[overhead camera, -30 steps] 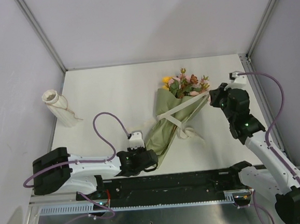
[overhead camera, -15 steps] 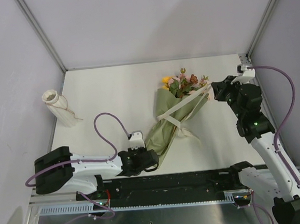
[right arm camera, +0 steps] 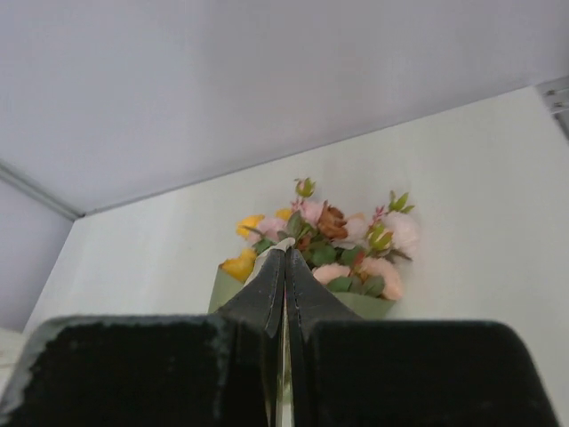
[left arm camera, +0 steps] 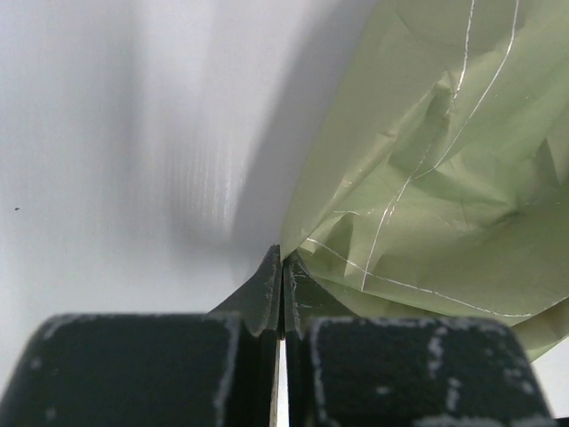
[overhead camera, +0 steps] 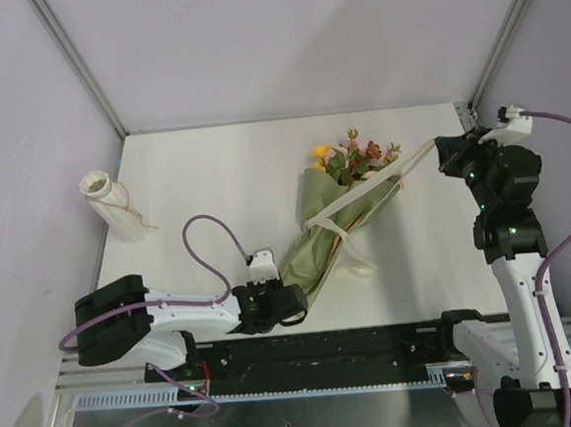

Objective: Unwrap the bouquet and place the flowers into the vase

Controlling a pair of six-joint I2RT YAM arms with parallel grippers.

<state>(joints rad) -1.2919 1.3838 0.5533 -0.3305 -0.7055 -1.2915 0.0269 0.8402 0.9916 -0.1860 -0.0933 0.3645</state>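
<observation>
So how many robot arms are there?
2. The white-and-black left arm lies low at the olive-green paper-wrapped bouquet's base; the right arm stands at right, holding its cream ribbon.

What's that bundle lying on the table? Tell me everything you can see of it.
The bouquet lies slantwise on the white table, pink, yellow and rust flowers pointing away and slightly right. Olive-green creased paper wraps it. A cream ribbon runs taut from its waist to the shut right end effector; the shut left end effector pinches its lower tip.
</observation>
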